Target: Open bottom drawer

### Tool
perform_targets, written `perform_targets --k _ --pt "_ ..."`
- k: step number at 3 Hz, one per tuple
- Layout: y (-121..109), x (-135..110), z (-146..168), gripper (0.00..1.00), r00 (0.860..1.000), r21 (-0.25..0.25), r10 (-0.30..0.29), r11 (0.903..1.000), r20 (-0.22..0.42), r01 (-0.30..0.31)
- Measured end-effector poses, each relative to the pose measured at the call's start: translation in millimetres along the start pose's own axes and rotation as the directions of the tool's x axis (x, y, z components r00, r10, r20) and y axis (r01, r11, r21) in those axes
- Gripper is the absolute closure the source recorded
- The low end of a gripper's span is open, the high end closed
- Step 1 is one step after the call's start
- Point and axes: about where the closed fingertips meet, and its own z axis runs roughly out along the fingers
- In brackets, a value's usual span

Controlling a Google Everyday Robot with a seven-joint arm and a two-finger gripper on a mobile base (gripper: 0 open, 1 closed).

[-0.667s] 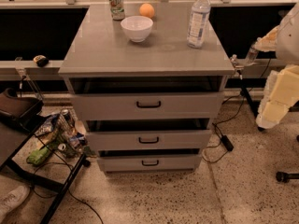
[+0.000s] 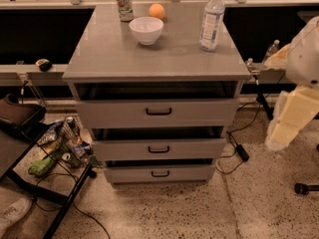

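Cabinet point(image 2: 124, 59) at centre frame: the bottom drawer point(image 2: 199, 174) sat lowest of 3, seemingly shut, its black handle point(image 2: 160, 173) facing out for a pull. The gripper point(image 2: 286, 126) hung at the right edge, well apart, probably approach not begun; it was fully open

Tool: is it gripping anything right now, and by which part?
Nothing seems held. The tool hangs at the right edge of the view, clear of the cabinet; the bottom drawer and its black handle are untouched.
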Motion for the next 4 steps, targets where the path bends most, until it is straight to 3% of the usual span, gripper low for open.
perform_targets --k 1,2,4 --pt "23 -3 35 0.0 1.0 0.001 -0.029 0.9996 0.004 0.029" --pt "48 8 107 0.0 0.998 -0.019 -0.061 0.998 -0.032 0.06" --pt "100 81 269 0.0 0.974 -0.142 -0.124 0.985 -0.187 0.098"
